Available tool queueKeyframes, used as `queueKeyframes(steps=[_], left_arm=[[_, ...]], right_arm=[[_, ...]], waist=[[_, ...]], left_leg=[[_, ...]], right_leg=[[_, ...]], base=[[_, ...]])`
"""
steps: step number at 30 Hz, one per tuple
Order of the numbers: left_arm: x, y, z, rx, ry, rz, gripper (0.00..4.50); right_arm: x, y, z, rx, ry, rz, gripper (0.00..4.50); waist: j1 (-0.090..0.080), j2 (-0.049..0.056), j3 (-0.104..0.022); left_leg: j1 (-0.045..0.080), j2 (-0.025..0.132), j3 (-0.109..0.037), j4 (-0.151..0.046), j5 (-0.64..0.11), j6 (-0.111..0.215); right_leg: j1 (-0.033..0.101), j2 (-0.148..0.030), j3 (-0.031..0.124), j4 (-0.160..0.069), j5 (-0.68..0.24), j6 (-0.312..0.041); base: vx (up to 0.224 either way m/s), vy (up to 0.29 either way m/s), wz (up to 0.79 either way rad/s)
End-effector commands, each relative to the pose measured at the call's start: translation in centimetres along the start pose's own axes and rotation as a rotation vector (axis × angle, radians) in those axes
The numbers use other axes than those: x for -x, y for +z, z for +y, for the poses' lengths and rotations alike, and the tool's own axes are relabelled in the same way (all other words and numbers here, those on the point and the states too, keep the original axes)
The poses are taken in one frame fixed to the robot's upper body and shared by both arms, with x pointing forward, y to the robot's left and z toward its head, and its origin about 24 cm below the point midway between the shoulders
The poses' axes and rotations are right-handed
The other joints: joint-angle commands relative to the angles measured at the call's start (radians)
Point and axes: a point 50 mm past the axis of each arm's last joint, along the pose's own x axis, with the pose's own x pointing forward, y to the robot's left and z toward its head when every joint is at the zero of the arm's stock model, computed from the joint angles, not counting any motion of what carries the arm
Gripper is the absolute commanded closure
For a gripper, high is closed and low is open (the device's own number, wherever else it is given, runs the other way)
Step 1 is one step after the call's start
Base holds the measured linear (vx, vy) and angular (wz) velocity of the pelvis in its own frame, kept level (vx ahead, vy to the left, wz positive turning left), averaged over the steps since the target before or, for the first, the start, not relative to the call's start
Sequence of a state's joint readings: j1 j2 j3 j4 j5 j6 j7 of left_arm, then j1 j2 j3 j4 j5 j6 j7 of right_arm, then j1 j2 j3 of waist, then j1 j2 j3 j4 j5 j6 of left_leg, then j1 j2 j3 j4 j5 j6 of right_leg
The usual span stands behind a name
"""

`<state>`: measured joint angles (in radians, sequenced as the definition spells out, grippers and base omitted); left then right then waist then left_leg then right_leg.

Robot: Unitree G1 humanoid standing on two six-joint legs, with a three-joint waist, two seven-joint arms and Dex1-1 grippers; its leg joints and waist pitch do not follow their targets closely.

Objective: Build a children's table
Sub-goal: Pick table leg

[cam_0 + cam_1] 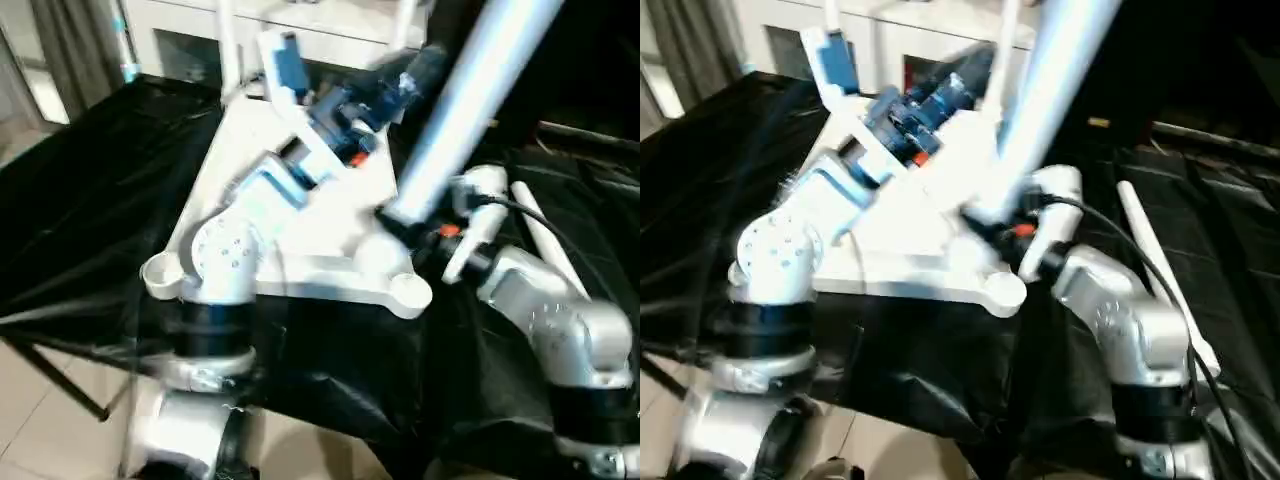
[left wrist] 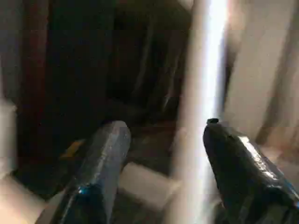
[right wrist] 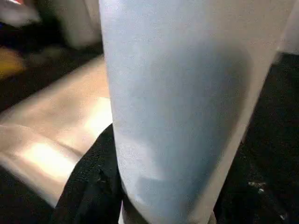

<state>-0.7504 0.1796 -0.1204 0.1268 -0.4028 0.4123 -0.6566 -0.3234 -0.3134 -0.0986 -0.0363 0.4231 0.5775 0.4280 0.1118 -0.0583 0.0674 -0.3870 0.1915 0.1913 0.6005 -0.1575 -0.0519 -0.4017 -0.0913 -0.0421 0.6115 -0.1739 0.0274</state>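
- Left claw (image 2: 163, 172): fingers spread, nothing pinched; one tube leg (image 2: 201, 93) runs between them untouched. The arm reaches over the tabletop (image 1: 300, 240) toward 12 o'clock.
- Tabletop lies on the black-draped surface (image 1: 90, 200), near-right corner socket (image 1: 410, 292) empty.
- Right claw (image 1: 405, 228): pinching a leg (image 1: 460, 110) near its lower end, leg tilted toward 1 o'clock.
- Spare leg (image 1: 545, 235) lies at 3 o'clock.
- Step, as judged: seating a leg. Next calls for aligning its end over a socket and pressing in.
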Motion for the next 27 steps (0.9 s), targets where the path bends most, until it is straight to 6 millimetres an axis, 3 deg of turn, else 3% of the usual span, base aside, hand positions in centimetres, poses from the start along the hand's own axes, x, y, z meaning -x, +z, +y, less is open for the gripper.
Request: queueKeyframes(steps=[1, 3, 5, 7, 8, 9, 10, 11, 12, 15, 16, 18, 19, 20, 23, 24, 26, 27], left_arm=[[-0.6, -3.1, -1.0, -0.158, -0.086, 0.182, 1.51], [0.3, -6.1, -1.0, -0.24, -0.155, 0.345, 1.51], [0.6, -7.0, -1.2, -0.23, -0.186, 0.381, 1.51], [0.7, -9.0, -1.9, -0.199, -0.285, 0.433, 1.51], [0.8, -9.5, -2.0, -0.205, -0.316, 0.455, 1.51], [0.8, -9.7, -2.1, -0.205, -0.332, 0.464, 1.51], [0.9, -10.3, -2.3, -0.209, -0.372, 0.485, 1.51], [0.9, -10.3, -2.3, -0.209, -0.372, 0.485, 1.51], [0.9, -10.8, -2.4, -0.214, -0.398, 0.506, 1.51], [0.9, -12.1, -1.6, -0.27, -0.439, 0.585, 1.51], [0.9, -12.1, -1.3, -0.273, -0.428, 0.598, 1.79], [0.9, -12.0, -0.5, -0.286, -0.41, 0.611, 1.86], [1.0, -11.9, -0.1, -0.289, -0.408, 0.618, 1.9], [1.1, -11.8, 0.1, -0.289, -0.408, 0.624, 2.0], [1.5, -11.8, 0.7, -0.288, -0.405, 0.636, 2.27], [1.8, -11.8, 1.1, -0.275, -0.407, 0.649, 2.33], [2.2, -12.0, 1.4, -0.25, -0.424, 0.66, 2.45], [2.4, -12.1, 1.5, -0.234, -0.43, 0.663, 2.58]], right_arm=[[0.4, 0.6, -0.5, 0.043, -0.039, -0.043, 2.57], [0.9, 0.1, -0.9, 0.059, -0.075, -0.032, 2.57], [1.1, 0.0, -1.2, 0.07, -0.099, -0.026, 2.57], [1.7, -0.2, -1.6, 0.082, -0.151, -0.029, 2.57], [1.8, -0.2, -1.7, 0.085, -0.156, -0.032, 2.57], [1.8, -0.3, -1.6, 0.084, -0.155, -0.031, 2.57], [2.0, -0.3, -1.5, 0.082, -0.152, -0.029, 2.57], [2.0, -0.3, -1.5, 0.082, -0.152, -0.029, 2.57], [2.1, -0.4, -1.3, 0.084, -0.148, -0.028, 2.57], [2.4, -0.5, -0.9, 0.081, -0.137, -0.029, 2.57], [2.5, -0.6, -0.8, 0.079, -0.134, -0.027, 2.57], [2.6, -0.9, -0.5, 0.079, -0.124, -0.023, 2.57], [2.7, -1.0, -0.4, 0.077, -0.122, -0.021, 2.57], [2.7, -1.2, -0.3, 0.076, -0.121, -0.02, 2.57], [2.9, -1.3, -0.2, 0.074, -0.121, -0.018, 2.57], [3.2, -1.3, -0.1, 0.07, -0.12, -0.016, 2.57], [3.4, -1.4, -0.1, 0.067, -0.114, -0.01, 2.57], [3.5, -1.5, -0.1, 0.067, -0.111, -0.004, 2.57]], waist=[[-0.004, 0.012, -0.082], [-0.008, 0.019, -0.086], [-0.011, 0.018, -0.086], [-0.013, 0.026, -0.085], [-0.014, 0.02, -0.083], [-0.014, 0.019, -0.083], [-0.018, 0.027, -0.08], [-0.018, 0.026, -0.08], [-0.019, 0.04, -0.08], [-0.024, 0.036, -0.079], [-0.02, 0.057, -0.081], [-0.025, 0.049, -0.082], [-0.024, 0.057, -0.082], [-0.026, 0.054, -0.081], [-0.026, 0.061, -0.083], [-0.027, 0.057, -0.084], [-0.026, 0.063, -0.083], [-0.025, 0.06, -0.084]], left_leg=[[0.025, 0.025, -0.021, -0.08, -0.23, -0.075], [0.026, 0.026, -0.019, -0.078, -0.221, -0.076], [0.025, 0.025, -0.015, -0.076, -0.216, -0.075], [0.027, 0.025, -0.012, -0.074, -0.224, -0.069], [0.025, 0.025, -0.012, -0.076, -0.247, -0.064], [0.025, 0.025, -0.012, -0.076, -0.255, -0.061], [0.026, 0.025, -0.011, -0.077, -0.278, -0.057], [0.025, 0.026, -0.012, -0.078, -0.29, -0.052], [0.025, 0.025, -0.015, -0.078, -0.297, -0.052], [0.024, 0.022, -0.015, -0.078, -0.322, -0.044], [0.027, 0.023, -0.018, -0.078, -0.322, -0.047], [0.024, 0.022, -0.018, -0.079, -0.323, -0.045], [0.025, 0.022, -0.018, -0.078, -0.324, -0.042], [0.025, 0.022, -0.016, -0.078, -0.329, -0.038], [0.024, 0.022, -0.016, -0.076, -0.316, -0.026], [0.024, 0.021, -0.015, -0.075, -0.308, -0.018], [0.024, 0.022, -0.014, -0.075, -0.304, -0.016], [0.024, 0.022, -0.015, -0.076, -0.297, -0.013]], right_leg=[[0.038, -0.035, 0.027, -0.08, -0.255, -0.053], [0.038, -0.034, 0.029, -0.069, -0.197, -0.074], [0.038, -0.035, 0.03, -0.064, -0.148, -0.117], [0.039, -0.038, 0.03, -0.062, -0.125, -0.17], [0.04, -0.039, 0.03, -0.066, -0.152, -0.175], [0.041, -0.04, 0.03, -0.067, -0.168, -0.175], [0.039, -0.041, 0.032, -0.074, -0.203, -0.173], [0.041, -0.042, 0.032, -0.075, -0.233, -0.168], [0.039, -0.044, 0.033, -0.076, -0.245, -0.167], [0.038, -0.043, 0.032, -0.087, -0.303, -0.15], [0.038, -0.046, 0.033, -0.083, -0.305, -0.149], [0.042, -0.044, 0.03, -0.085, -0.292, -0.157], [0.04, -0.045, 0.03, -0.084, -0.298, -0.162], [0.038, -0.045, 0.03, -0.089, -0.305, -0.165], [0.04, -0.044, 0.03, -0.084, -0.286, -0.182], [0.04, -0.042, 0.029, -0.085, -0.286, -0.185], [0.039, -0.043, 0.03, -0.085, -0.286, -0.189], [0.04, -0.043, 0.03, -0.084, -0.279, -0.191]], base=[[0.0, 0.0, 0.0], [0.0, 0.0, 0.0], [0.0, 0.0, 0.0], [0.0, 0.0, 0.0], [0.0, 0.0, 0.0], [0.0, 0.0, 0.0], [0.0, 0.0, 0.0], [0.0, 0.0, 0.0], [0.0, 0.0, 0.0], [0.0, 0.0, 0.0], [0.0, 0.0, 0.0], [0.0, 0.0, 0.0], [0.0, 0.0, 0.0], [0.0, 0.0, 0.0], [0.0, 0.0, 0.0], [0.0, 0.0, 0.0], [0.0, 0.0, 0.0], [0.0, 0.0, 0.0]])
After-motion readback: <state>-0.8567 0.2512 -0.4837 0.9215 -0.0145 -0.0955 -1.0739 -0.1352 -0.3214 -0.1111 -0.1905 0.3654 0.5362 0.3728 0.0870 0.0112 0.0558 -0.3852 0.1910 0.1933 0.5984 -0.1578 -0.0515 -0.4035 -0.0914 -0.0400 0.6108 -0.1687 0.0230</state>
